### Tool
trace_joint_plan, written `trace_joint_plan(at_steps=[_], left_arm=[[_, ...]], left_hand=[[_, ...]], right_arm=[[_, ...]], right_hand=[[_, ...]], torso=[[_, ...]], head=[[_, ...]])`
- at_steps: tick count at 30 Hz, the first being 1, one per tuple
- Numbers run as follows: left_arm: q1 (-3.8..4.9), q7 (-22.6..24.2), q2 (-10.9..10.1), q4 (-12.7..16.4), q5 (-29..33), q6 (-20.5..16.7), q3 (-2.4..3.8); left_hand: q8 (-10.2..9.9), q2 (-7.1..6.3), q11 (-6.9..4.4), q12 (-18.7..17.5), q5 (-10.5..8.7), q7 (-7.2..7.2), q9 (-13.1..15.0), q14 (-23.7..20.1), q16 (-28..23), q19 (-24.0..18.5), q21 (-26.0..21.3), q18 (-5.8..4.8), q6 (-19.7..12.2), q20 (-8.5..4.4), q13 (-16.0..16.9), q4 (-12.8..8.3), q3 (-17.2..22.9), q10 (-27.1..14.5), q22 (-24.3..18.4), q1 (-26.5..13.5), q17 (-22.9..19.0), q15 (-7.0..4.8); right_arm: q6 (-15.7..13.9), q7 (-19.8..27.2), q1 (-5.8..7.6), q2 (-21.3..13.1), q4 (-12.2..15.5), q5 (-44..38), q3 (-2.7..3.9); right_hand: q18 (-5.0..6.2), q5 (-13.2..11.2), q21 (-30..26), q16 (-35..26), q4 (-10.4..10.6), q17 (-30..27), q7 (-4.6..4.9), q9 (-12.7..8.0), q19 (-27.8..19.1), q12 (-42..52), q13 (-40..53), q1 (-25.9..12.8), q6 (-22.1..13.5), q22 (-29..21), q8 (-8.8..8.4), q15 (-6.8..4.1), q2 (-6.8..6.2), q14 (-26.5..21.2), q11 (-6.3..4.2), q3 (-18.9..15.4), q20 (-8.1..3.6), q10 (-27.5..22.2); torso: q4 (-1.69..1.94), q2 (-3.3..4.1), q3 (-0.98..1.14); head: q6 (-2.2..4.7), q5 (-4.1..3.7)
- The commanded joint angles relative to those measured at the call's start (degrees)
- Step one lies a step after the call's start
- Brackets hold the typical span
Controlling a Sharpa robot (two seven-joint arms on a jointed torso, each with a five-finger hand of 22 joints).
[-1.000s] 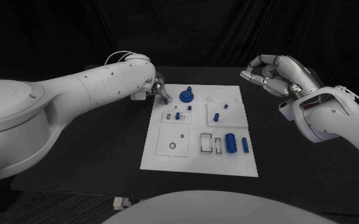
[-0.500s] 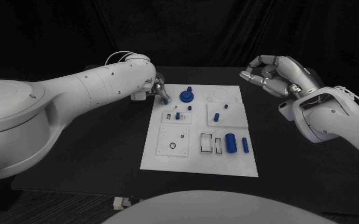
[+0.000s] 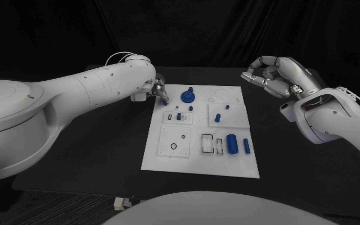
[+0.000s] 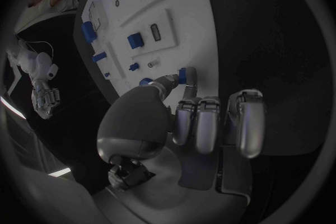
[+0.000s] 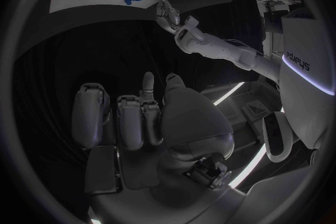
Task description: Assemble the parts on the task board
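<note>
The left hand pinches a small blue part at the task board's ten-o'clock corner, seemingly ready for insertion, while the right hand waits beyond two o'clock, fingers curled together on nothing.

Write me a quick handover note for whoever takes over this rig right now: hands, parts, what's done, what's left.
Left hand: pinches a small blue part at the task board's far left corner.
Right hand: raised off the board's far right side, fingers curled in, holding nothing.
Parts: round blue piece at the far end, small pegs mid-board, two larger cylinders at the near right.
Done: cannot tell which parts are seated.
Left: place the held part, then the rest.
</note>
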Motion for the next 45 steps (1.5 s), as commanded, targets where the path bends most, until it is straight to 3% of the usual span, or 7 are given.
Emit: trace_joint_plan(at_steps=[1,8,13,22,27,35,45], left_arm=[[-0.11,1.2,-0.4,0.6,0.0,-0.4,0.05],[-0.09,1.0,-1.8,2.4,0.6,-1.3,0.05],[0.26,-0.5,-3.7,5.1,7.7,-1.4,0.05],[2.97,-5.3,-8.6,14.1,14.1,-2.2,0.05],[3.63,-9.5,-10.8,18.7,14.6,-3.5,0.05],[3.77,-12.3,-12.6,22.2,14.9,-5.6,0.02],[2.74,-11.0,-13.3,24.1,10.7,-9.3,-0.01]], left_hand=[[0.3,-1.19,-0.19,0.2,0.53,-0.37,0.5,6.1,0.1,0.4,0.0,0.00,0.1,-0.25,15.1,-2.7,4.4,6.1,12.3,-0.6,15.1,-0.27],[0.7,-1.90,-0.20,0.2,0.19,-0.35,1.1,6.1,0.1,0.5,0.2,-0.04,0.2,-0.22,15.1,-3.6,7.0,6.1,12.3,-2.1,15.1,-0.28],[0.8,-1.96,-0.22,0.2,-0.02,-0.36,1.3,6.1,0.1,0.5,0.1,-0.03,0.2,-0.23,15.1,-3.7,7.6,6.1,12.3,-2.3,15.1,-0.30],[0.8,-2.05,-0.16,0.2,-0.07,-0.30,1.5,6.1,0.1,0.4,0.1,-0.01,0.1,-0.23,15.1,-3.5,8.0,6.1,12.3,-3.1,15.1,-0.28],[0.9,-1.90,-0.19,0.2,0.10,-0.34,1.6,6.1,0.1,-0.1,-0.7,0.18,0.1,-0.22,15.1,-3.3,8.4,6.1,12.0,-3.6,15.1,-0.27],[0.9,-1.93,-0.22,0.2,0.41,-0.35,1.7,6.1,0.1,-0.6,-1.4,0.37,0.0,-0.23,15.1,-3.5,8.7,6.1,11.8,-3.7,15.1,-0.29],[1.2,-2.00,-0.20,0.2,0.14,-0.37,2.0,6.1,0.1,-0.6,-1.5,0.40,0.1,-0.24,15.1,-3.1,8.9,6.1,11.7,-4.6,15.1,-0.31]], right_arm=[[0.3,-1.1,-0.15,0.0,0.0,-0.3,0.04],[0.4,-1.2,-0.17,0.0,-0.1,-0.3,0.04],[0.5,-1.3,-0.18,-0.1,-0.2,-0.3,0.04],[0.8,-1.6,-0.24,-0.1,-0.4,-0.3,0.04],[0.8,-1.7,-0.29,0.0,-0.4,-0.3,0.03],[0.8,-1.7,-0.45,0.0,-0.4,-0.3,0.03],[0.7,-1.5,-1.23,-0.1,-0.4,-0.3,0.03]], right_hand=[[0.35,0.3,-0.3,-0.4,-0.1,7.8,-0.10,-0.1,0.1,-0.4,15.0,0.3,0.4,10.4,0.21,-0.29,0.49,4.6,-0.46,-0.2,-0.44,6.0],[0.36,0.3,-0.4,-0.4,-0.1,7.7,-0.11,-0.1,0.1,-0.4,15.0,0.3,0.4,10.4,0.21,-0.29,0.58,4.5,-0.46,-0.2,-0.44,6.0],[0.38,0.3,-0.5,-0.4,-0.1,7.6,-0.12,-0.1,0.1,-0.4,15.0,0.4,0.4,10.4,0.22,-0.30,0.64,4.5,-0.47,-0.2,-0.45,6.0],[0.40,0.3,-0.5,-0.4,-0.1,7.6,-0.13,-0.1,0.0,-0.4,15.0,0.4,0.4,10.4,0.22,-0.30,0.65,4.5,-0.47,-0.1,-0.45,6.0],[0.42,0.4,-0.6,-0.5,-0.1,7.6,-0.13,-0.2,0.0,-0.4,15.0,0.5,0.4,10.3,0.22,-0.31,0.66,4.5,-0.48,-0.1,-0.45,6.0],[0.42,0.4,-0.7,-0.5,-0.2,7.6,-0.15,-0.2,0.0,-0.4,15.0,0.8,0.3,10.3,0.23,-0.32,0.64,4.5,-0.50,-0.1,-0.46,6.0],[0.42,0.4,-0.7,-0.5,-0.2,7.6,-0.16,-0.2,0.0,-0.4,15.0,0.9,0.3,10.3,0.24,-0.32,0.61,4.5,-0.51,-0.1,-0.47,6.0]], torso=[[0.05,-0.05,0.01],[0.06,-0.09,0.02],[0.03,-0.07,0.00],[0.04,-0.11,0.01],[0.04,-0.14,0.01],[-0.02,-0.15,0.10],[-0.02,0.02,-0.03]], head=[[-0.01,0.03],[-0.01,0.09],[-0.01,0.12],[-0.01,0.23],[-0.01,0.29],[-0.01,0.47],[-0.01,0.65]])
